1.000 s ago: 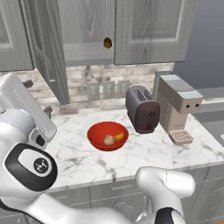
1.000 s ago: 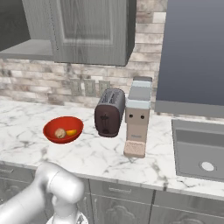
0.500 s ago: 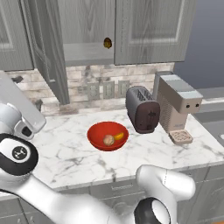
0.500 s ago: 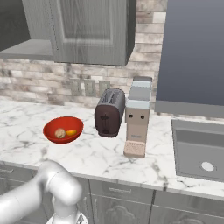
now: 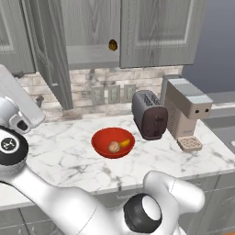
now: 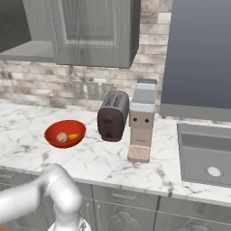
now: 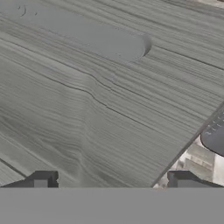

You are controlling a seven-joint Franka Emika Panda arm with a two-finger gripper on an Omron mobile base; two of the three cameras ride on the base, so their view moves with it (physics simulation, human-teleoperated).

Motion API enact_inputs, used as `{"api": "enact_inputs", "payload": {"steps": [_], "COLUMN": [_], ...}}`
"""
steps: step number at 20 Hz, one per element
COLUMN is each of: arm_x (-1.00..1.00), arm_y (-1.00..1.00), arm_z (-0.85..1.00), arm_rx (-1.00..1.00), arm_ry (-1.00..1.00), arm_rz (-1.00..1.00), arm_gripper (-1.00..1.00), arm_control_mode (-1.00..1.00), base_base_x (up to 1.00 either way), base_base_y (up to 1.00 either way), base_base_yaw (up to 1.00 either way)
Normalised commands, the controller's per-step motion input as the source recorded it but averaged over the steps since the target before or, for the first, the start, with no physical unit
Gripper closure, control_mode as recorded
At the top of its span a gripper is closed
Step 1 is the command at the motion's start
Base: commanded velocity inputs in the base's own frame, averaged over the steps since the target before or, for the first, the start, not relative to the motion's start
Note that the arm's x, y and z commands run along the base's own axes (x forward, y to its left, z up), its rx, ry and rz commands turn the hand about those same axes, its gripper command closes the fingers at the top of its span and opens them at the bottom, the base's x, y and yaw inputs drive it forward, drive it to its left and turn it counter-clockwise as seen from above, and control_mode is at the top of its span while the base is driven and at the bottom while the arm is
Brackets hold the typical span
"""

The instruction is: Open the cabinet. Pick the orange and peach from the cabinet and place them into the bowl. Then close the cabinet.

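Note:
The cabinet [image 5: 156, 32] has its left door [image 5: 48, 50] swung out and its right door shut, with the grey shelf [image 5: 92, 57] exposed. The red bowl [image 5: 112, 155] [image 6: 63, 145] sits on the marble counter. The peach [image 5: 113, 147] [image 6: 62, 137] and the orange [image 5: 124, 142] [image 6: 73, 136] lie inside the bowl. My gripper [image 7: 113, 181] is open with nothing between its fingertips [image 7: 41, 181]. It points closely at a grey wood-grain door panel [image 7: 87, 96].
A small dark brown-and-yellow object [image 5: 112, 44] rests on the cabinet shelf. A dark toaster [image 5: 149, 114] and a grey coffee machine [image 5: 186, 110] stand right of the bowl. A sink [image 6: 207, 155] lies at the far right. My white arm [image 5: 18, 108] rises at the left.
My arm has swung further left in the left base view. The bowl, the fruit and the cabinet doors have not moved.

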Motion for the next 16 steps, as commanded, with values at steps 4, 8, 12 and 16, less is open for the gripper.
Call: {"api": "enact_inputs", "payload": {"steps": [4,8,12,16], "arm_x": [0.19,0.03,0.0,0.0], "arm_y": [0.0,-0.03,-0.16,-0.34], "arm_z": [0.0,0.09,0.16,0.17], "arm_rx": [0.02,0.02,0.02,0.02], "arm_ry": [0.0,0.0,0.0,0.0], "arm_rz": [-0.13,-0.15,-0.17,-0.17], "arm_gripper": [-1.0,-1.0,-1.0,-1.0], "arm_control_mode": [-1.0,-1.0,-1.0,-1.0], "base_base_x": [0.0,0.0,0.0,0.0], "base_base_y": [0.0,0.0,0.0,0.0], "base_base_yaw": [0.0,0.0,0.0,0.0]}}
